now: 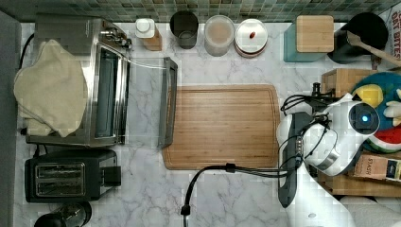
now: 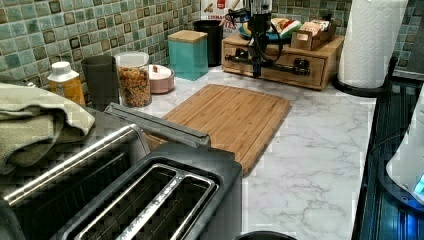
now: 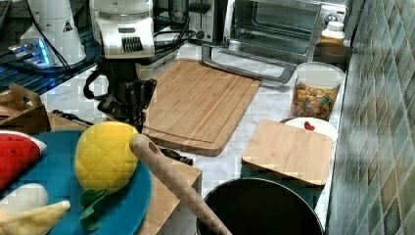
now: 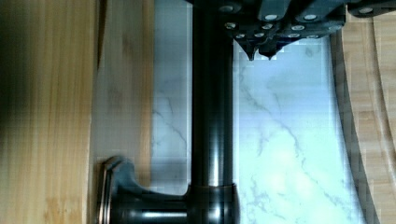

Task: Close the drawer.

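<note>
Cereal in clear jar, lidded.

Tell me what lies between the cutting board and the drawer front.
In the wrist view, a strip of bare marble counter and the drawer's dark handle bar, which stands off the drawer front.

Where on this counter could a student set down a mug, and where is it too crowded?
Free: the cutting board itself, and the marble between the toaster and the black cable in the top view. Crowded: the back row of jars along the tiles, and the top view's right, where the gripper hangs by the wooden drawer box.
</note>
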